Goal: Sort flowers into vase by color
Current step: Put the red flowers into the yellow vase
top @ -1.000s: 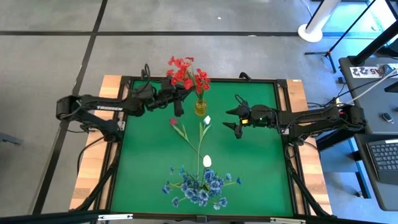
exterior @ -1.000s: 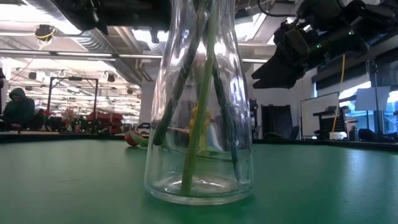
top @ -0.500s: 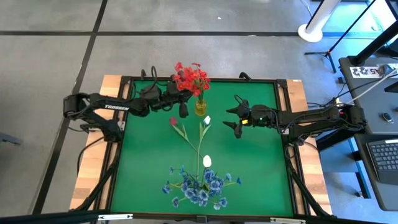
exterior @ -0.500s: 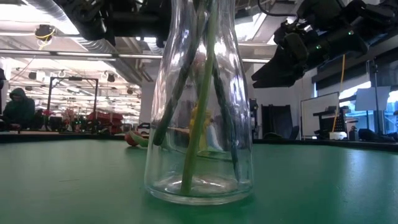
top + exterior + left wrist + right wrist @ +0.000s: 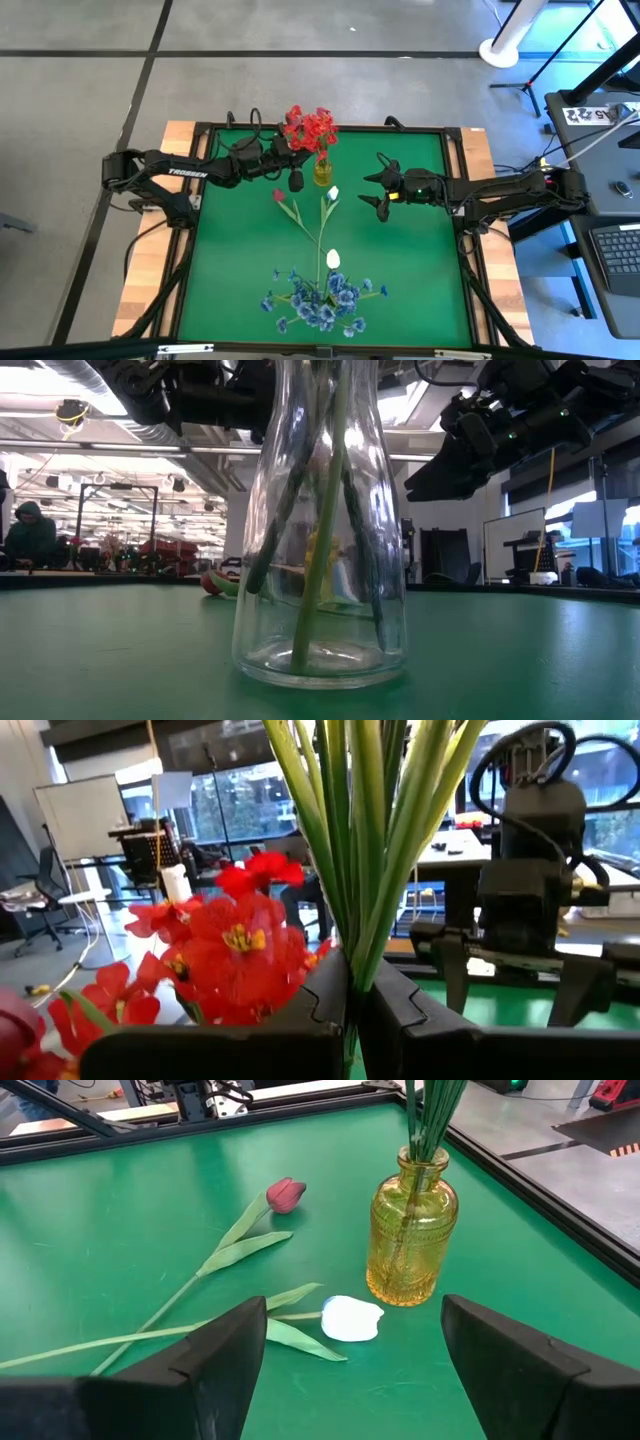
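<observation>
My left gripper (image 5: 298, 172) (image 5: 352, 1005) is shut on a bunch of green stems just left of the yellow glass vase (image 5: 322, 173) (image 5: 412, 1230). Their red flower heads (image 5: 310, 127) (image 5: 235, 945) hang over the vase. Green stems (image 5: 425, 1120) stand in the vase's neck. My right gripper (image 5: 374, 192) (image 5: 355, 1330) waits open to the right of the vase. A dark pink rosebud (image 5: 278, 195) (image 5: 285, 1194) and two white buds (image 5: 333, 192) (image 5: 333, 260) lie on the mat. Blue flowers (image 5: 322, 303) cluster at the near edge. My left gripper pinches several green stems (image 5: 352, 960) together between its two fingers (image 5: 320, 1005), below the red heads. The fingers come level from the table's left and lie across the stems. The stems rise upright out of the hold, and the heads lean off to one side.
A clear glass vase (image 5: 322, 560) with green stems in it fills the low view, close to the camera. The green mat (image 5: 420, 280) has a raised black frame (image 5: 455, 180). People sit in the room behind (image 5: 30, 530).
My left gripper has moved toward the table's right, closer to the yellow vase, still shut on the stems. The red heads have swung right with it and now bunch together over the vase's far side. My right arm has kept still.
</observation>
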